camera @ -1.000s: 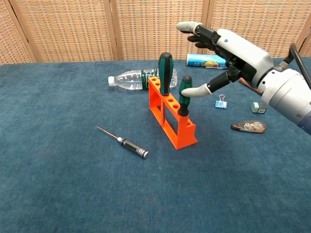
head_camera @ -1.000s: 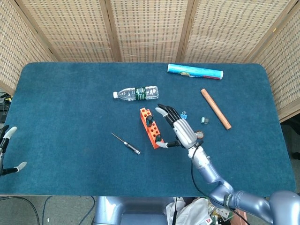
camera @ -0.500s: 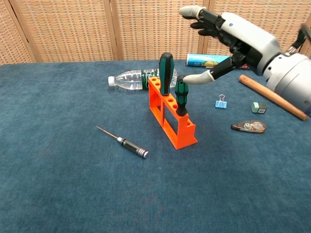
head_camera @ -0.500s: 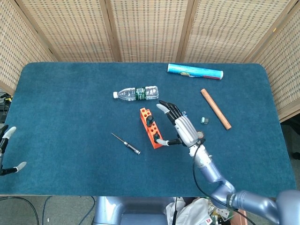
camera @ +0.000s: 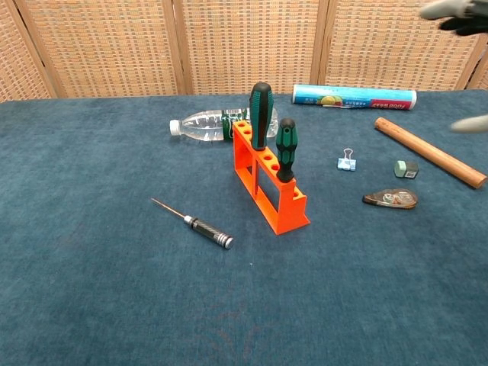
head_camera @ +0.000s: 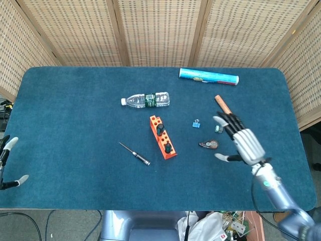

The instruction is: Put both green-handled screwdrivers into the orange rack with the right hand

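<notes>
Table [head_camera: 75,125]: left hand [head_camera: 9,163] cropped; right hand [head_camera: 243,143] blurred.

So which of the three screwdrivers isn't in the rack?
The thin black-handled screwdriver, lying flat on the cloth left of the orange rack. The taller and shorter green-handled screwdrivers stand upright in it.

We see the orange rack [head_camera: 162,136] mid-table with two green-handled screwdrivers [head_camera: 164,138] standing in it; our right hand [head_camera: 243,143], fingers spread and empty, hovers toward the table's right edge.
</notes>
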